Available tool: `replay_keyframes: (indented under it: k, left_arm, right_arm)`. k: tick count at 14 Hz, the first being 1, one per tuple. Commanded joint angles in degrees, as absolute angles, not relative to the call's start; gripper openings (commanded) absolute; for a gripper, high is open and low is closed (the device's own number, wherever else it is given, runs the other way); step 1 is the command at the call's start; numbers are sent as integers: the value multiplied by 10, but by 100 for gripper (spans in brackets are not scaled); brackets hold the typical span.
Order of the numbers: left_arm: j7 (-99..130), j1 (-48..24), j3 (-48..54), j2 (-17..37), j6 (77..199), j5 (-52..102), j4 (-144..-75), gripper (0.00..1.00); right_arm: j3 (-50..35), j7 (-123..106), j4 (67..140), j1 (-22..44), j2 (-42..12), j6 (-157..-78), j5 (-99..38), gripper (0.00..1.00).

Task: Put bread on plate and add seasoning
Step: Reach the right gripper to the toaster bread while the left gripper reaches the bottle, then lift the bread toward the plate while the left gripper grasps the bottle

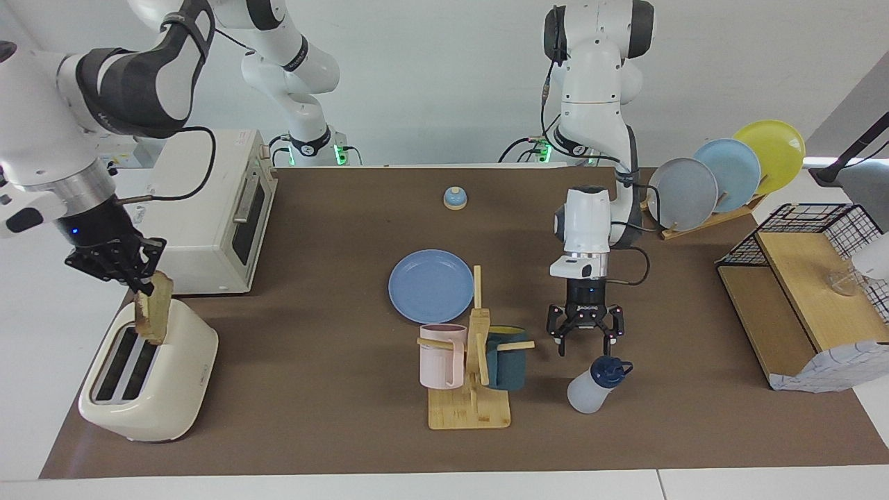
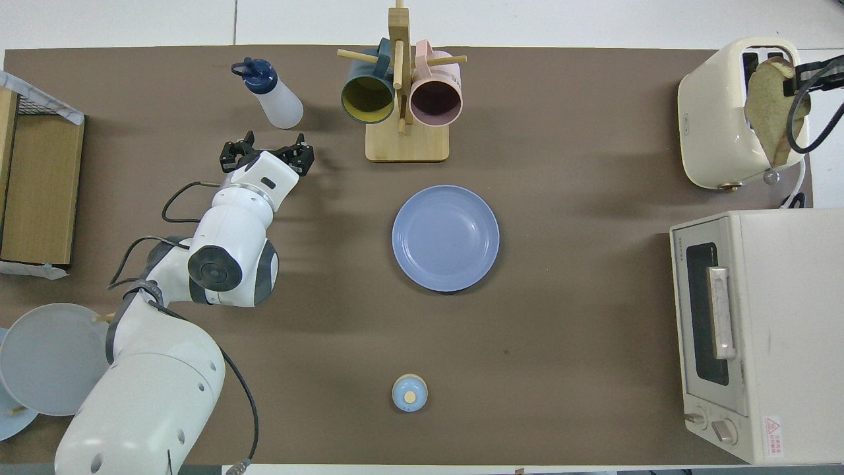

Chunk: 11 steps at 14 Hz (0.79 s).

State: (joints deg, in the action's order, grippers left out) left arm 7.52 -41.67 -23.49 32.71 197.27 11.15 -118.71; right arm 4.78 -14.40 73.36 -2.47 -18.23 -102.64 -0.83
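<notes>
Above the toaster (image 1: 149,378), the right gripper (image 1: 142,281) pinches 1 bread (image 1: 154,309) slice by its top edge; toast is light, stiff and crumbly. The plate (image 1: 430,285) lies bare beside the mug rack (image 1: 472,361). The left gripper (image 1: 585,332), fingers spread, hovers over the seasoning (image 1: 595,384).

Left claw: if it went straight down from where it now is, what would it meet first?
Probably the bare table mat, just short of the seasoning bottle. The open left claw points down at a slant, closer to the robots than the bottle in the overhead view, though depth is uncertain and a finger might clip the cap.
</notes>
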Motion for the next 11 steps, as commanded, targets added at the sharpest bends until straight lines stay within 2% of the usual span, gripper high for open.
replay_keyframes:
  k: [1,3,5,7,9,11]
  left_arm:
    - [98,-412,-243,354,1909,115,-1110,100]
    - [101,-409,-244,359,1905,115,-1104,100]
    - [102,-400,-243,378,1892,115,-1074,100]
    - [110,-396,-244,381,1871,115,-1063,100]
    - [111,-381,-243,400,1865,113,-1037,100]
    - [112,-385,-243,418,1876,119,-1033,100]
  right_arm:
    - [43,-133,699,-10,-176,-970,11,0]
    - [16,-132,700,3,-152,-963,-19,0]
    - [-18,-110,734,13,-134,-963,-42,0]
    - [-28,-15,748,53,-125,-968,-66,0]
    - [-28,43,810,84,-96,-997,-97,0]
    - [-28,63,901,127,-59,-1083,-109,0]
